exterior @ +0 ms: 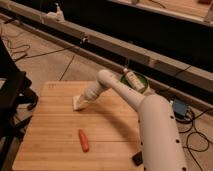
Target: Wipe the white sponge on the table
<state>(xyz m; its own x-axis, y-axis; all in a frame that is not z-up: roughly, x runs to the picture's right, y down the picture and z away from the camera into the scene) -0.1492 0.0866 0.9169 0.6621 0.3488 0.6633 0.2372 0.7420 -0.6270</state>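
White sponge point(76, 105) on table point(50, 132), half hidden under gripper point(83, 99)

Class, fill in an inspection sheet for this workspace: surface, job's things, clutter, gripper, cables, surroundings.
Surface: wooden table, light planks.
Job's things: white sponge on the table's far half.
Clutter: small red object lying nearer the front; green bowl at the far right edge, behind the arm.
Gripper: gripper down at the sponge.
Cables: black cables trail over the floor at left.
Surroundings: black chair at left; blue box on the floor at right.
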